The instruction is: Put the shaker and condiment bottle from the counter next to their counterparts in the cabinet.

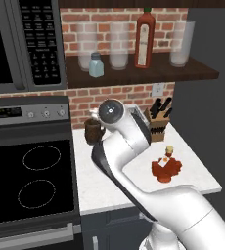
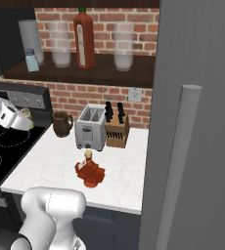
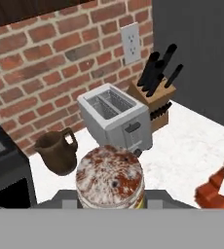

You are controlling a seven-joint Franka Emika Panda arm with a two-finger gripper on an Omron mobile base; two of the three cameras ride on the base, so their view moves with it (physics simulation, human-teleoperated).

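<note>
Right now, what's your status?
Gripper shut on shaker, above counter. Bottle on counter, not yet picked. Mug and toaster ahead, below shelf.

The shaker (image 3: 110, 181) sits so close to the hand camera that its cap hides most of its body, but both fingertips can be seen, one on each side of it. In the hand view the right edge cuts off most of the condiment bottle (image 3: 221, 187). In the left base view the arm covers the toaster (image 1: 135, 110) and part of the mug (image 1: 93, 130). In the right base view the gripper (image 2: 22, 118) is small and blurred, its jaws unclear.
</note>
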